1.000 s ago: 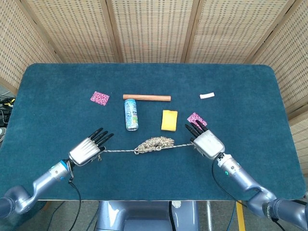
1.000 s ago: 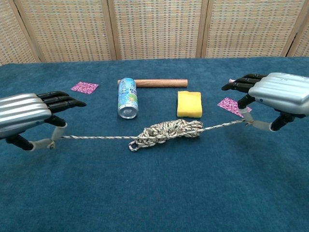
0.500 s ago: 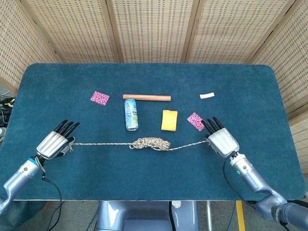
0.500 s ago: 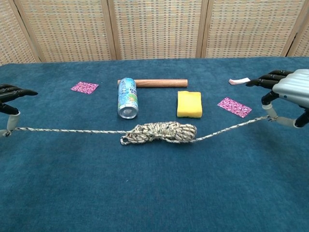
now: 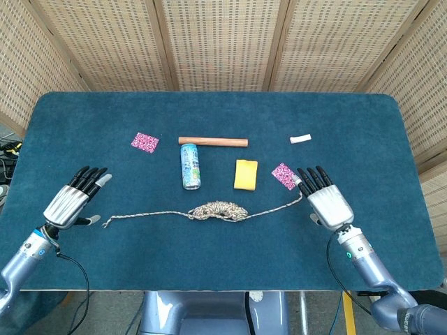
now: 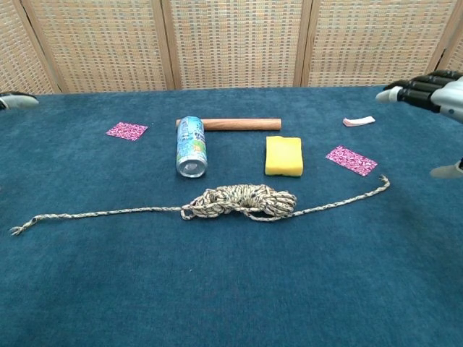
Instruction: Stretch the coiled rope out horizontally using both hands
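The speckled rope (image 5: 216,209) (image 6: 239,201) lies on the blue table, its middle still bunched in a loose coil. One strand runs left to a frayed end (image 6: 16,230), the other runs right and up to an end (image 6: 382,181) near a pink patch. My left hand (image 5: 72,202) hovers left of the left end, fingers spread, holding nothing; only its fingertips (image 6: 13,100) show in the chest view. My right hand (image 5: 325,199) (image 6: 434,90) sits just right of the right end, fingers apart, empty.
Behind the rope lie a blue can (image 5: 190,166), a yellow sponge (image 5: 245,174), a wooden rod (image 5: 212,142), two pink patches (image 5: 144,142) (image 5: 284,175) and a small white piece (image 5: 300,139). Wicker screens stand behind the table (image 5: 391,125).
Both hands have let go of the rope ends and lifted away with fingers spread. The rope has slackened onto the table, its left end now lying right of the left hand.
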Motion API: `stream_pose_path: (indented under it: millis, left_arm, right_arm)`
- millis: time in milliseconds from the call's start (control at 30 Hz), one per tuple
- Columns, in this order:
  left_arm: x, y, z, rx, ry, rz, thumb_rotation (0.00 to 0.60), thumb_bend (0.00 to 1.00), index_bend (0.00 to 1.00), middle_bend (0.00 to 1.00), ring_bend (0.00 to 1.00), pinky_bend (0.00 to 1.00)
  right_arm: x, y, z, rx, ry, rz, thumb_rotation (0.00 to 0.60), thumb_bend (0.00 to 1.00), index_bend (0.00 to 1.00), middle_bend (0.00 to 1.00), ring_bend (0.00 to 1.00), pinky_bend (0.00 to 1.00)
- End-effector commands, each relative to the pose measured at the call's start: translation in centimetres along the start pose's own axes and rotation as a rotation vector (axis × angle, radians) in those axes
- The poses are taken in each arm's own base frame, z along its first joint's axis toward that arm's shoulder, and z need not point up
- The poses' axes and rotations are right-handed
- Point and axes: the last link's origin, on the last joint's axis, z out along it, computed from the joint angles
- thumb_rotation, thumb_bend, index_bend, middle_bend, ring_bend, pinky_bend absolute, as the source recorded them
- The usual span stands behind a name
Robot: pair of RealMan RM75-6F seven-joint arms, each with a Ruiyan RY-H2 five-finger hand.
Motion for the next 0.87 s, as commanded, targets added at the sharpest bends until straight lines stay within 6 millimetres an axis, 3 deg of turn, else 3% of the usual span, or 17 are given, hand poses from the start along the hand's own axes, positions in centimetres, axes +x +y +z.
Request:
stream_pose_path:
  millis: [33,267,367,533,867]
  left_arm:
    - [3.3,-0.6,-1.6,0.084,0.109,-0.109,0.600,0.00,0.00,0.00,0.00,0.00]
    - [6.5,0.3,-5.8,0.262,0.163,-0.208,0.600,0.00,0.00,0.00,0.00,0.00]
    - [7.4,2.0,-9.1,0.366,0.131,-0.217,0.600,0.00,0.00,0.00,0.00,0.00]
    - [8.0,3.6,-10.9,0.424,0.133,-0.162,0.600,0.00,0.00,0.00,0.00,0.00]
    - [8.0,4.8,-12.1,0.447,0.106,-0.156,0.600,0.00,0.00,0.00,0.00,0.00]
  right_arm:
    - [2.2,0.7,-1.9,-0.043,0.082,0.073,0.600,0.00,0.00,0.00,0.00,0.00]
    - [4.1,1.5,-6.2,-0.147,0.161,0.238,0.600,0.00,0.00,0.00,0.00,0.00]
    - [4.5,1.9,-8.8,-0.227,0.190,0.299,0.600,0.00,0.00,0.00,0.00,0.00]
    - [3.8,1.3,-10.3,-0.244,0.173,0.295,0.600,0.00,0.00,0.00,0.00,0.00]
    - [2.9,0.9,-11.4,-0.248,0.164,0.279,0.600,0.00,0.00,0.00,0.00,0.00]
